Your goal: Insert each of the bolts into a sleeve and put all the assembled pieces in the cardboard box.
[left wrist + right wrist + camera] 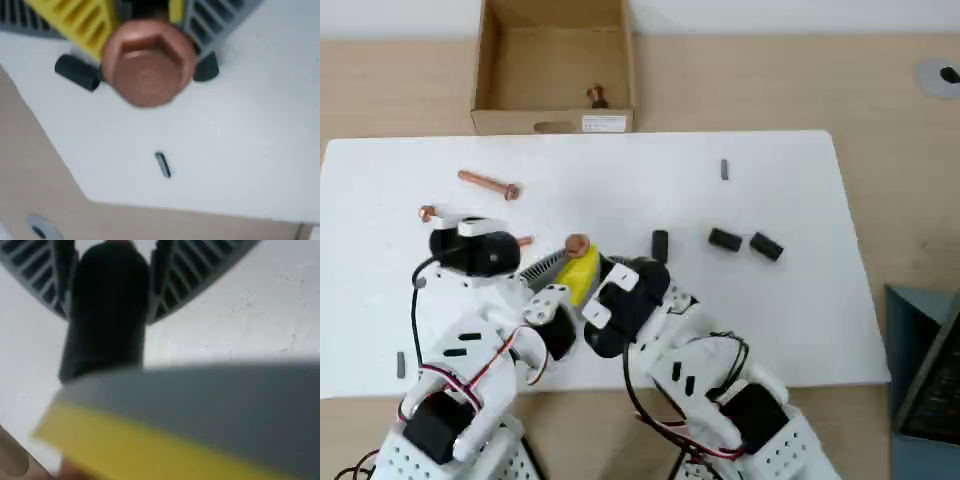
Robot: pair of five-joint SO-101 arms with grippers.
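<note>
My left gripper (578,258), with one yellow and one grey finger, is shut on a copper bolt (577,244) over the middle of the white mat (790,320). In the left wrist view the bolt's hexagonal head (148,67) faces the camera between the fingers of the left gripper (147,35). Just right of it, my right gripper (110,275) is shut on a black sleeve (106,315), which is close to the bolt. The right gripper (642,268) sits close against the left one. Three loose black sleeves (725,240) (766,246) lie farther right. The cardboard box (500,60) at the back holds one bolt piece (596,96).
A loose copper bolt (488,184) lies on the mat's left part, and another bolt head (427,213) shows beside the left arm. A small dark peg (724,170) lies near the mat's far edge, another (401,364) at the front left. A grey bin (925,370) stands at the right.
</note>
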